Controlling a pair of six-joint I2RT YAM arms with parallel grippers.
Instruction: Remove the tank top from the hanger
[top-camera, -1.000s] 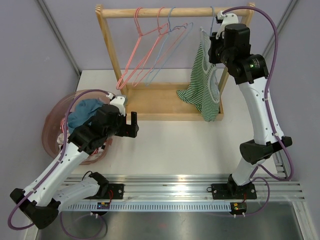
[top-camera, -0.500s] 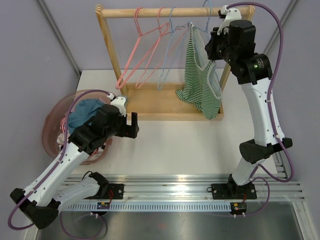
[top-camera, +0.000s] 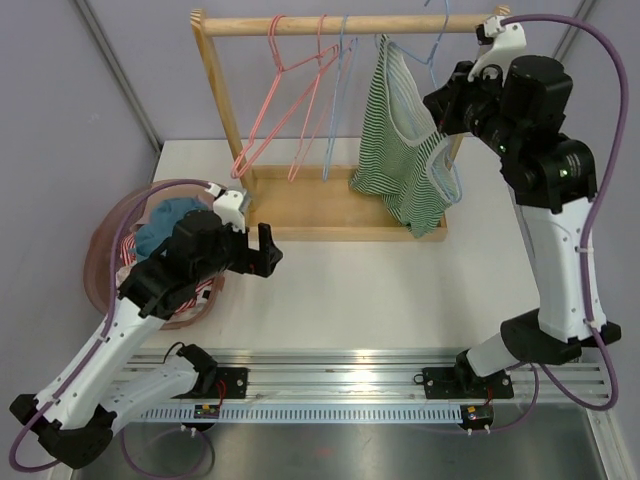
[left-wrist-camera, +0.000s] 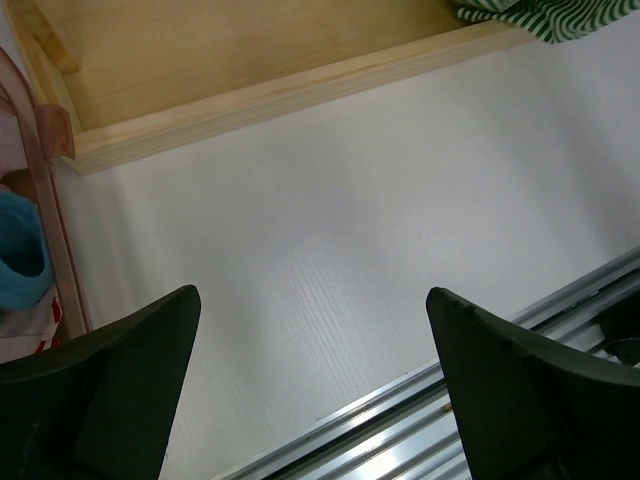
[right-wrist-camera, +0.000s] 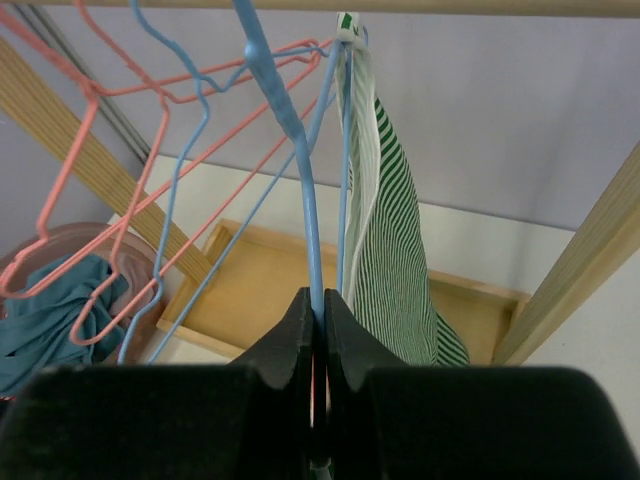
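- Right gripper (right-wrist-camera: 318, 300): both fingers pressed together on the wire of the blue hanger (right-wrist-camera: 300, 160), nothing but the wire between them. In the top view the gripper (top-camera: 433, 103) sits high, just below the rail (top-camera: 350, 24), at the right end of the rack (top-camera: 310, 200).
- The hanger hook runs out of the top of the frame. Cannot tell whether it sits on the rail.
- Tank top (top-camera: 400, 150), green and white stripes: hangs at the right part of the rack, just left of the right gripper. One strap is bunched up close under the rail (right-wrist-camera: 347, 28). Its hem drapes over the front edge of the rack base.
- A corner of the blue hanger shows past the right side of the tank top. The wrist view shows the hanger wire running alongside the fabric (right-wrist-camera: 385, 240), so the garment looks threaded on it.
- Left gripper (top-camera: 270, 250): fingers spread wide, nothing between them (left-wrist-camera: 310, 380). It hovers over the white table (left-wrist-camera: 330, 250), near the front left of the rack base and well apart from the tank top.
- Pink hangers (top-camera: 243, 163) hang on the left half of the rail.
- Pink basket (top-camera: 100, 260) at the table's left edge, with a blue cloth (top-camera: 165, 215) in it.
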